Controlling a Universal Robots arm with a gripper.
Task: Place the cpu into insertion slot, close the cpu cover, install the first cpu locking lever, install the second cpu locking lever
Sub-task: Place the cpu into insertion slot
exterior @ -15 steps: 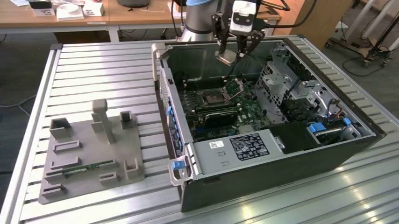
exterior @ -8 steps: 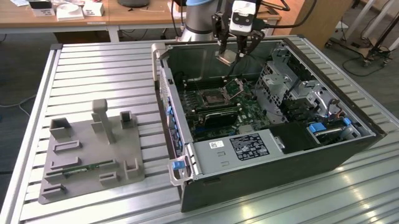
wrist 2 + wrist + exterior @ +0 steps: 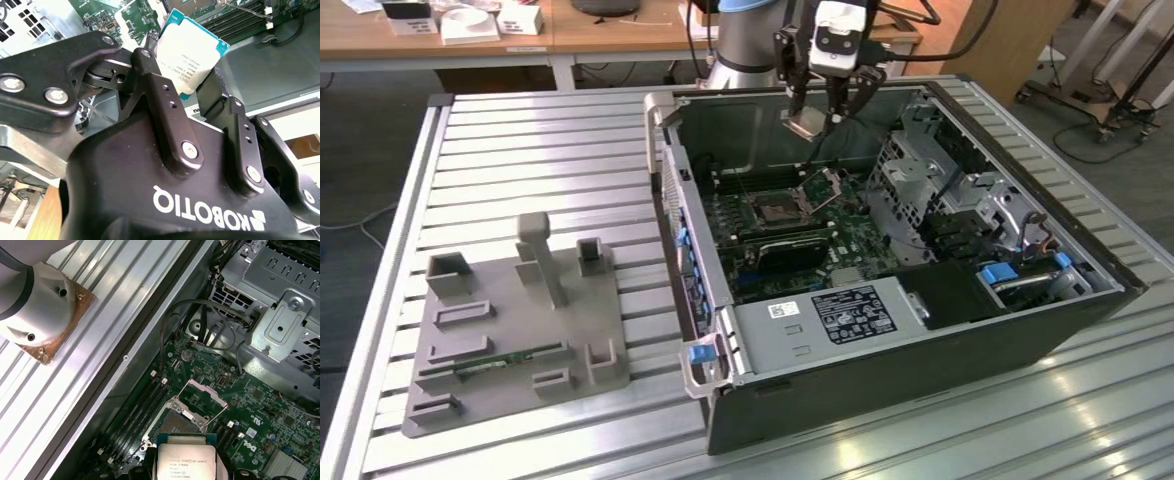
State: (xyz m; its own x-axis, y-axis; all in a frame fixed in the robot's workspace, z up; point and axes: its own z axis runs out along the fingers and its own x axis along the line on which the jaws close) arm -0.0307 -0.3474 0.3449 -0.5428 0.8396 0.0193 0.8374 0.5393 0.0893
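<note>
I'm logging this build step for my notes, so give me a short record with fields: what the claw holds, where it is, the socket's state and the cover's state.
claw: shut on the cpu, gripped at two opposite edges
position: above the open computer case, clear of the motherboard
insertion slot: empty, dark centre exposed
cpu cover: tilted up, open
cpu placed: no, not yet in the slot

A robotics lab is suggested: an opened computer case is laid on a slotted aluminium table, a robot arm is mounted beside it, and a wooden desk is seen beyond.
</note>
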